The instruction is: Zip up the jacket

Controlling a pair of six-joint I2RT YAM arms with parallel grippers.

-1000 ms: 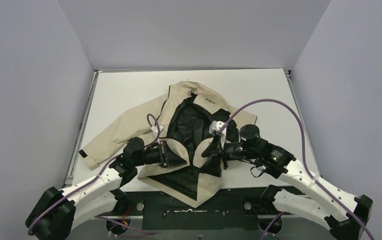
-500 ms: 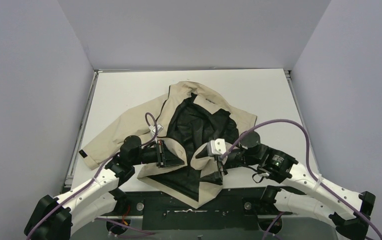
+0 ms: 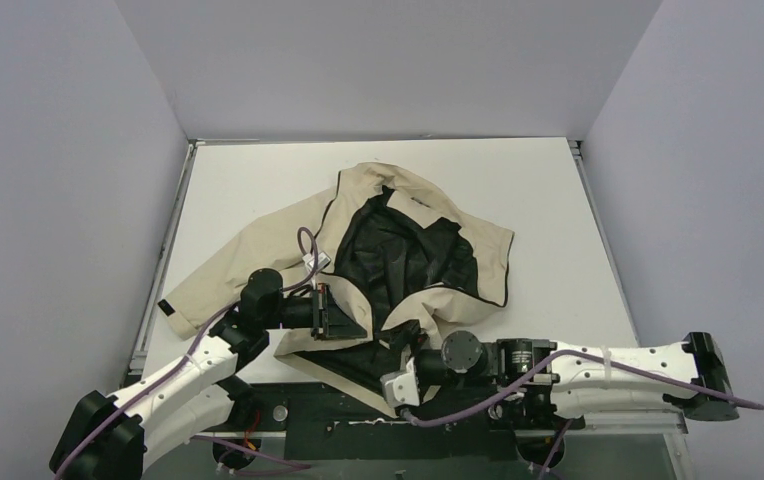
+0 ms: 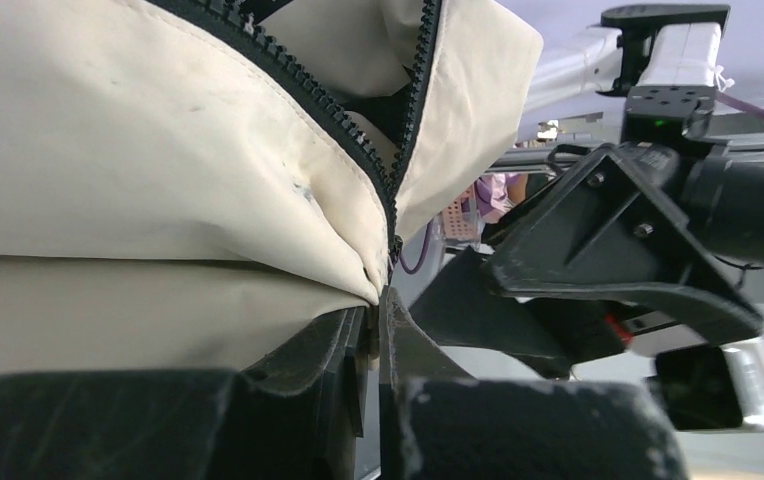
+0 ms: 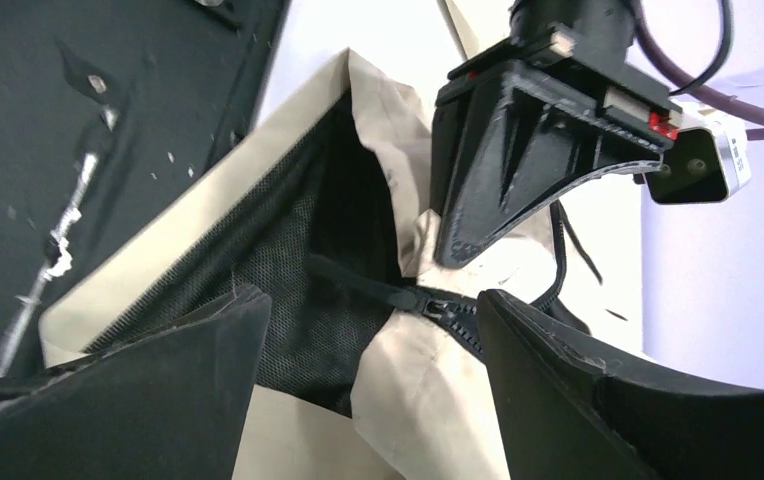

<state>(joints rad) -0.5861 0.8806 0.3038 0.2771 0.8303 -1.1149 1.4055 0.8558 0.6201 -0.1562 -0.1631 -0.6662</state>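
On the white bench point(image 3: 538, 180) the jacket point(image 3: 258, 250) lies spread open, black lining point(image 3: 398, 250) up, its chest mark point(image 3: 420, 203) too small to read, while the left claw point(image 4: 376, 320) pinches the hem where the zipper point(image 4: 330, 100) halves meet and the right claw point(image 5: 373, 300) stands wide open near the slider point(image 5: 436, 299), gripping nothing.
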